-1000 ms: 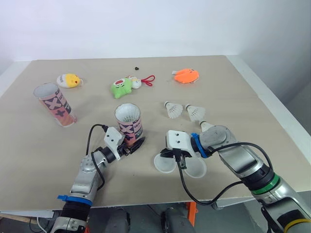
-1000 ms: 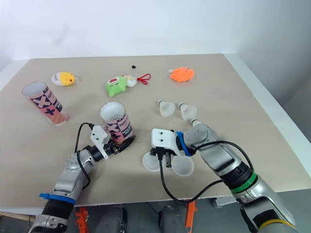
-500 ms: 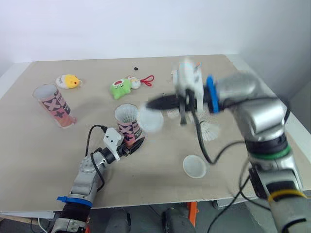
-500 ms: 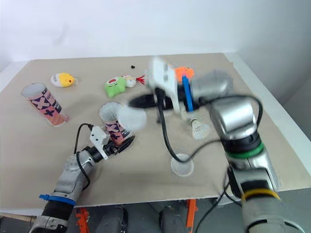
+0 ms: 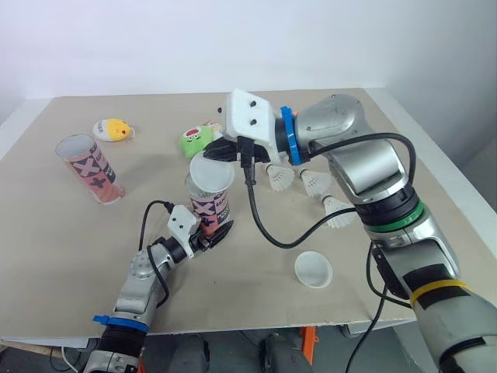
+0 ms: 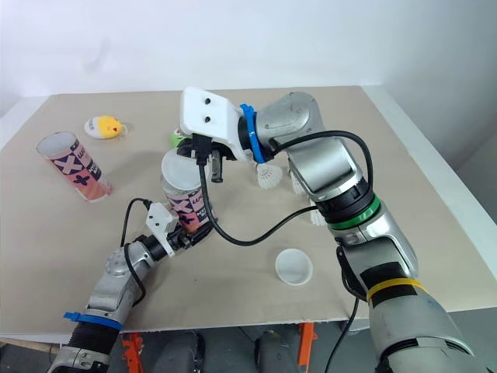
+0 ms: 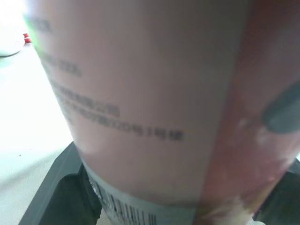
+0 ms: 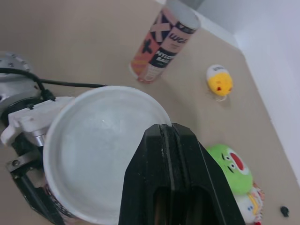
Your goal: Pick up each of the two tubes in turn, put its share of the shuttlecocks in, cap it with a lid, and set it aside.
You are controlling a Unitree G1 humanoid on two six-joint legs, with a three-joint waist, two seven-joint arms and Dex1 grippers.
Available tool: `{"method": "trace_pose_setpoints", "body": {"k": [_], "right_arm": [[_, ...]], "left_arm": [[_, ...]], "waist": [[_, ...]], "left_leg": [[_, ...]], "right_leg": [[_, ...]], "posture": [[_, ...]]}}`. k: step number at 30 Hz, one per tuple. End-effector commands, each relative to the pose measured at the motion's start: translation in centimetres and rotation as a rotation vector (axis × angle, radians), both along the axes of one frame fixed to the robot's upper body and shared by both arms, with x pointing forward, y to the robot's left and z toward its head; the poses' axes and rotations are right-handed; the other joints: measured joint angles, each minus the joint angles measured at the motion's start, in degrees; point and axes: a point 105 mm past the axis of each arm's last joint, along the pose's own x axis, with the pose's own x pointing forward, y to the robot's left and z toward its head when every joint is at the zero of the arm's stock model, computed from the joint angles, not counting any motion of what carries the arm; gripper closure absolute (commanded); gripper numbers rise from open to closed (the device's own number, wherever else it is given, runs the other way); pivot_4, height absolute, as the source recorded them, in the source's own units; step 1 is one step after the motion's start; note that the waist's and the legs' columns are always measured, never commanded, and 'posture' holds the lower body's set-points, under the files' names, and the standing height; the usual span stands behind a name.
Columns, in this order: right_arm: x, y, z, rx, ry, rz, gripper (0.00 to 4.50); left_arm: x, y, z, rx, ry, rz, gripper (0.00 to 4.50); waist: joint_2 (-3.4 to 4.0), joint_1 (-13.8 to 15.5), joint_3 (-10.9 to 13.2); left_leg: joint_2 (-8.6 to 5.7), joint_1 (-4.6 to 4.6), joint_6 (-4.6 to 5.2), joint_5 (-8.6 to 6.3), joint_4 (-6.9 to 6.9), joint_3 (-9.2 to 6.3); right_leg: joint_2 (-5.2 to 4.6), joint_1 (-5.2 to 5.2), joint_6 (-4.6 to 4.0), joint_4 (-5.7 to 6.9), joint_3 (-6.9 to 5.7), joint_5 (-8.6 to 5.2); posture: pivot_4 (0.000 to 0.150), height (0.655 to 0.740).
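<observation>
My left gripper [image 5: 211, 231] is shut on the base of a pink patterned tube [image 5: 208, 206], holding it upright on the table; the tube's wall [image 7: 150, 93] shows close up in the left wrist view. My right gripper [image 5: 220, 151] is shut on the rim of a translucent white lid [image 5: 210, 175], which it holds tilted right over the tube's mouth. The right wrist view looks down on the lid [image 8: 103, 150]. A second open tube [image 5: 89, 167] stands at the left. Another lid [image 5: 313, 270] lies near the front edge. Three shuttlecocks [image 5: 279, 177] [image 5: 314, 183] [image 5: 338, 214] lie right of centre.
A yellow plush toy [image 5: 112, 128] and a green one [image 5: 194, 140] lie toward the back of the tan table [image 5: 78, 256]. My right arm reaches across the middle above the shuttlecocks, with its black cable [image 5: 264, 229] hanging to the table.
My right gripper has lifted one of the two lids from the table's front and carried it up and left over the held tube. The left gripper and tube stayed put.
</observation>
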Motion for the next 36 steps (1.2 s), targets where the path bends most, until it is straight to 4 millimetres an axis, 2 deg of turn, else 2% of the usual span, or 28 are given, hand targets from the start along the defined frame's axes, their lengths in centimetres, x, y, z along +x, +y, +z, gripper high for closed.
{"method": "trace_pose_setpoints", "body": {"k": [1,8,14,36], "right_arm": [[-0.6,0.6,1.1,-0.005,-0.063,0.032,4.43],[-0.2,1.2,0.1,-0.081,-0.128,0.028,4.43],[0.0,1.5,0.1,-0.103,-0.166,0.031,4.43],[-0.1,2.1,-2.0,-0.187,-0.196,0.063,4.43]], "left_arm": [[-0.7,-0.5,-2.8,0.026,0.113,-0.013,1.18],[-0.8,-0.7,-2.8,0.023,0.117,-0.018,1.18],[-0.8,-0.8,-2.8,0.02,0.121,-0.021,1.18],[-0.8,-1.0,-2.8,0.014,0.129,-0.023,1.18]], "waist": [[0.0,0.0,0.0],[0.0,0.0,0.0],[0.0,0.0,0.0],[0.0,0.01,0.0]], "left_leg": [[0.0,0.0,0.0,0.0,0.0,0.0],[0.0,0.0,0.0,0.0,0.0,0.0],[0.0,-0.01,0.0,0.0,-0.03,0.0],[-0.01,0.04,-0.02,0.01,-0.21,0.0]], "right_leg": [[0.0,0.0,0.0,0.0,0.0,0.0],[0.0,-0.01,0.01,0.0,0.0,-0.01],[0.0,-0.02,0.16,0.0,0.0,-0.1],[-0.01,-0.05,0.14,-0.02,0.0,-0.13]], "posture": [[0.15,0.74],[0.15,0.74],[0.15,0.74],[0.15,0.74]]}}
